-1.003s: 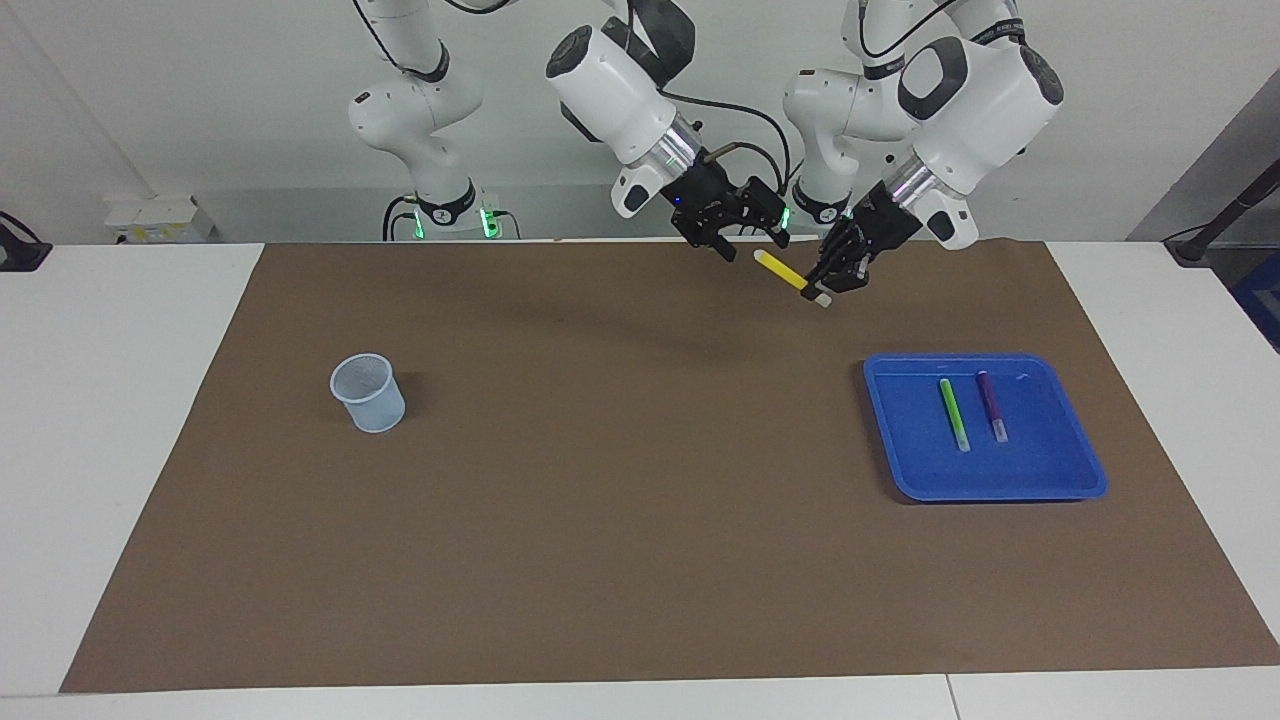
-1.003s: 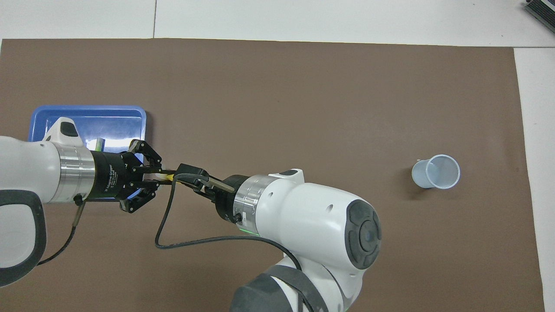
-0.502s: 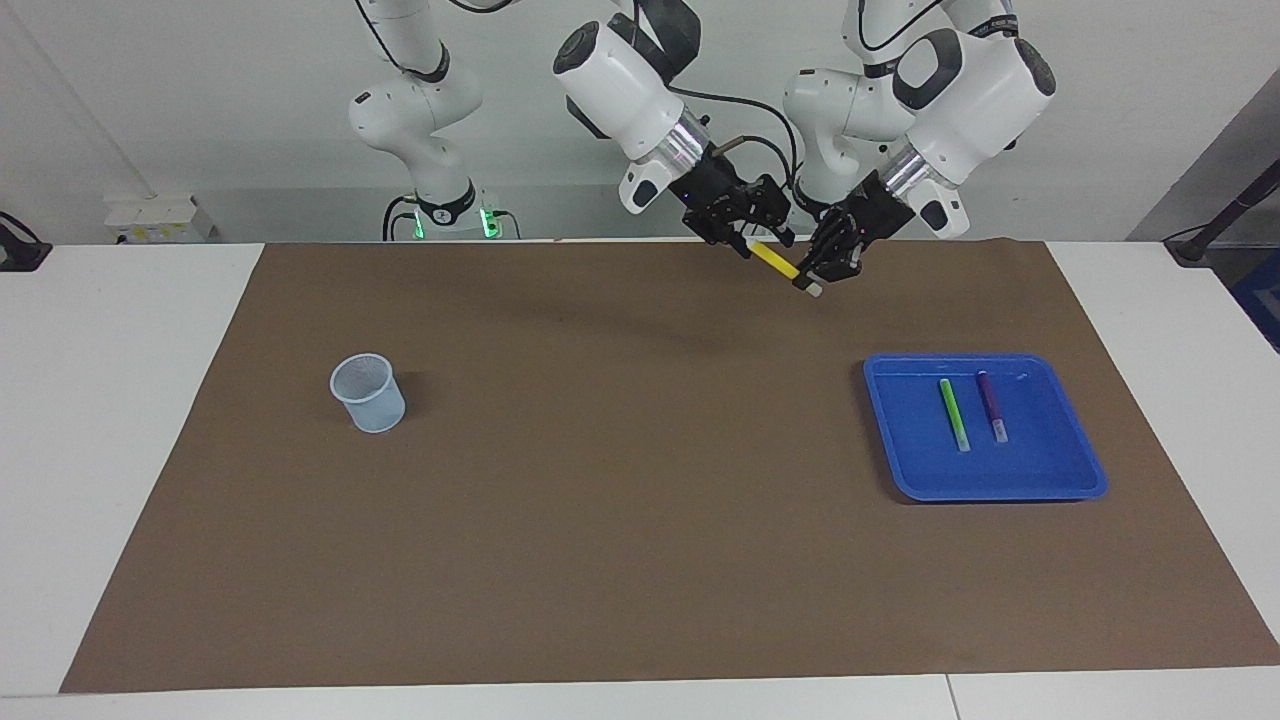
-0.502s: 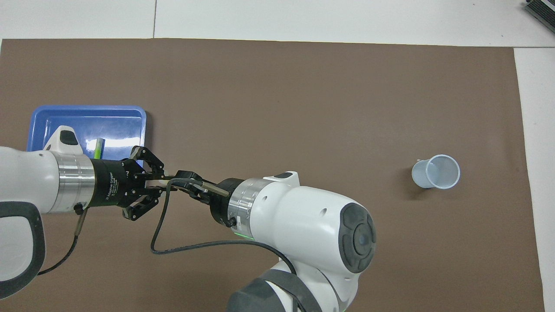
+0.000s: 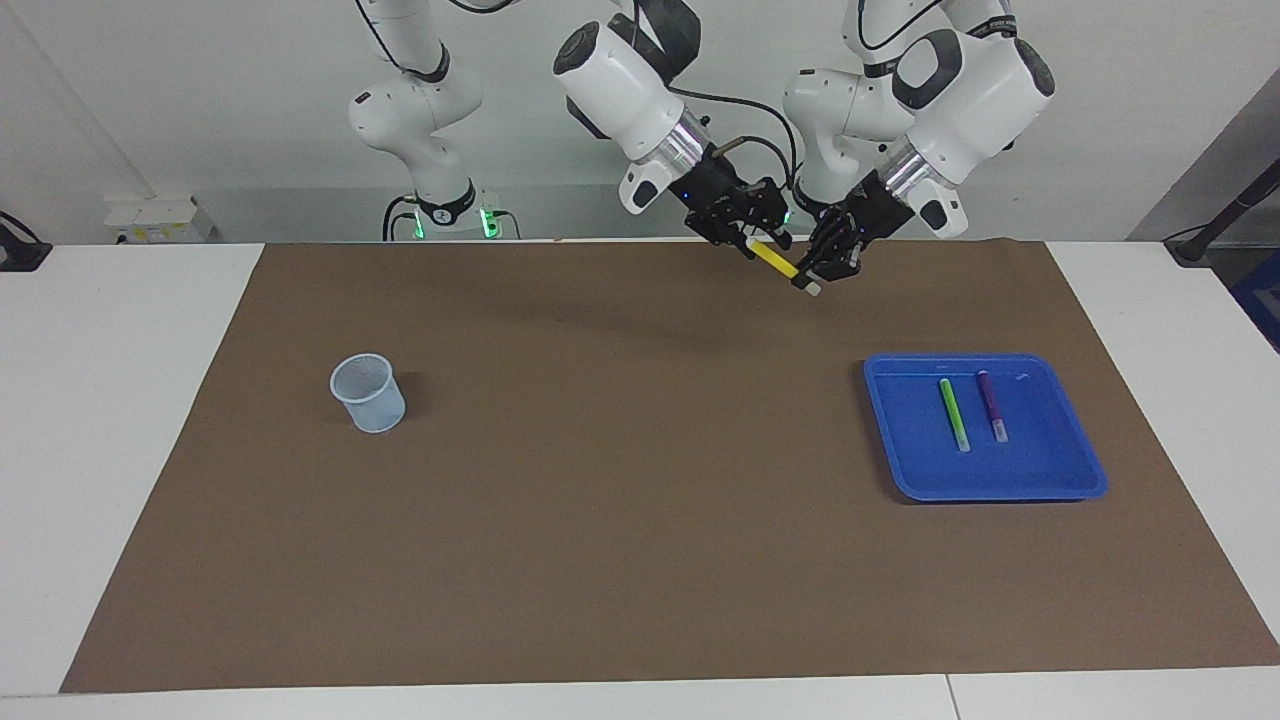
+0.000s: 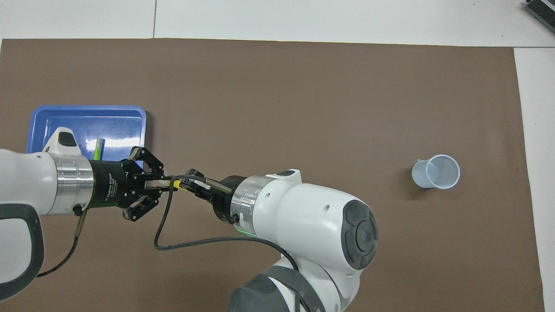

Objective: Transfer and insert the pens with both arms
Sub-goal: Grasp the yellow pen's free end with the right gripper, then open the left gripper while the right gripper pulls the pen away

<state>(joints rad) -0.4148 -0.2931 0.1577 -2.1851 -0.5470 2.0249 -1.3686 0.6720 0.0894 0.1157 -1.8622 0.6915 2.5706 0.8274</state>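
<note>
Now the right gripper (image 5: 748, 240) has closed in on the yellow pen's (image 5: 775, 260) free end; the left gripper (image 5: 818, 277) clamps its whitish end, above the surface (image 5: 600, 500). Handover underway. 2 pens wait in the tray (image 5: 1040, 485).

The left arm (image 6: 26, 190) hides most of the green pen (image 6: 98, 148) and tray (image 6: 86, 113).

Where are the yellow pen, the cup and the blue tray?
yellow pen (image 5: 773, 259): facing view, middle of its yellow barrel.
cup (image 5: 369, 394): facing view, its side wall.
blue tray (image 5: 1000, 487): facing view, rim farthest from the robots.
</note>
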